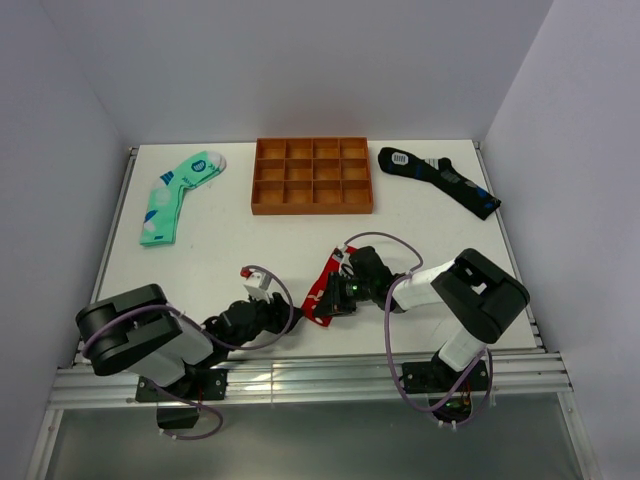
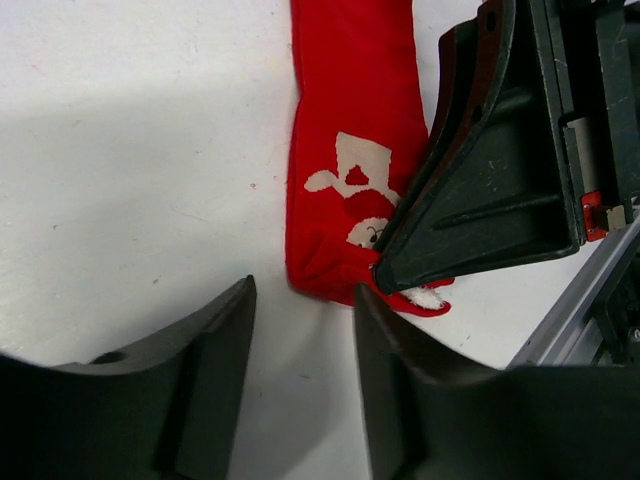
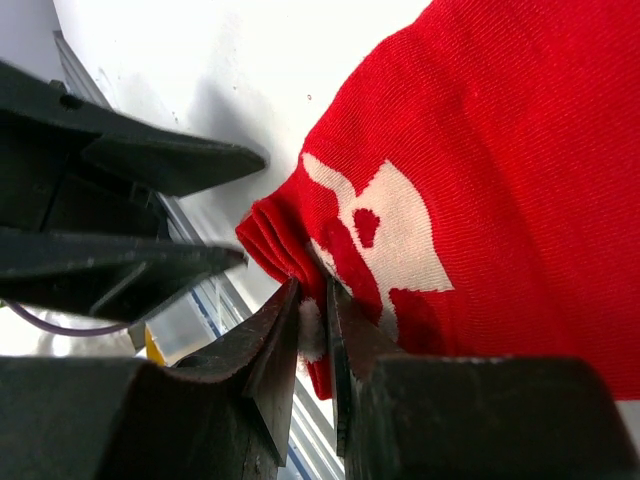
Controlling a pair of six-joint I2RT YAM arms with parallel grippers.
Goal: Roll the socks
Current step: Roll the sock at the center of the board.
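Observation:
A red sock (image 1: 322, 292) with a white figure lies near the table's front edge. It also shows in the left wrist view (image 2: 345, 150) and the right wrist view (image 3: 480, 200). My right gripper (image 1: 335, 303) is slightly open at the sock's near end, its white tuft (image 3: 312, 330) between the fingers. My left gripper (image 1: 283, 308) is open and empty, just left of that sock end (image 2: 305, 290). A green patterned sock (image 1: 176, 195) lies far left. A dark blue sock (image 1: 438, 178) lies far right.
An orange tray (image 1: 312, 176) with several compartments stands at the back middle. The table's front rail (image 1: 310, 378) runs just below both grippers. White walls close in the left, back and right sides.

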